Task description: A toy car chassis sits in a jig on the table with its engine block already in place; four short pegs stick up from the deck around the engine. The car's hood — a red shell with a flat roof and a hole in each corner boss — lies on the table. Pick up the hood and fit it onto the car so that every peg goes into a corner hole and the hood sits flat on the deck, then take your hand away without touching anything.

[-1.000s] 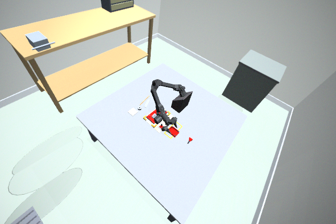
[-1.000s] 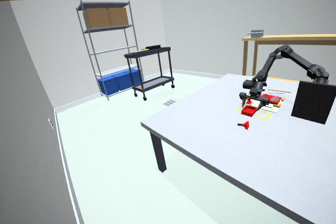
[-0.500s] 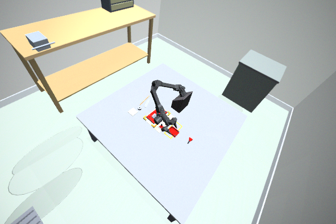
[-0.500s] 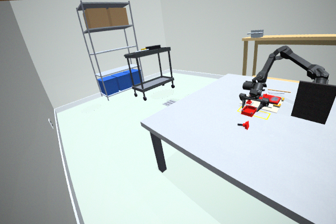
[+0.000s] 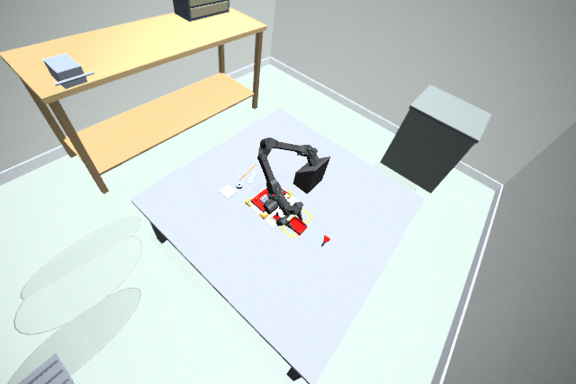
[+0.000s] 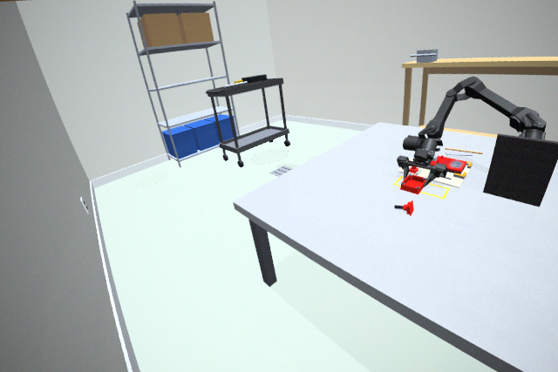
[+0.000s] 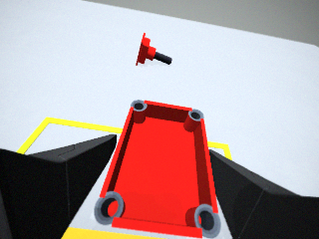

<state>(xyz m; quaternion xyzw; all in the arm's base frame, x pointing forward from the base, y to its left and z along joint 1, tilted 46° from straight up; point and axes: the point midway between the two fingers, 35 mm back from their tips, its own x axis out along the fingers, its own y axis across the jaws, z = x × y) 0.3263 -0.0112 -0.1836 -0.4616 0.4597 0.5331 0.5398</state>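
Observation:
The red hood (image 7: 159, 169) (image 5: 297, 225) (image 6: 413, 183) lies on the table with its hollow side up, a grey-rimmed hole in each corner boss, across one edge of a yellow outlined rectangle (image 7: 47, 120) (image 6: 439, 197). My gripper (image 7: 161, 146) (image 5: 287, 218) (image 6: 418, 174) is low over it and open, one black finger along each long side, close to the walls; I cannot tell whether they touch. The red chassis (image 5: 260, 195) (image 6: 444, 161) with its grey engine block sits in the cream jig (image 6: 459, 179) just behind the hood. The pegs are too small to make out.
A small red knob with a dark stem (image 5: 326, 240) (image 6: 407, 207) (image 7: 150, 51) lies on the table beyond the hood. A black panel (image 5: 310, 175) (image 6: 518, 170) stands by the arm's base. A white square (image 5: 227, 191), a small ring (image 5: 238, 185) and a thin stick (image 5: 247, 171) lie behind the jig.

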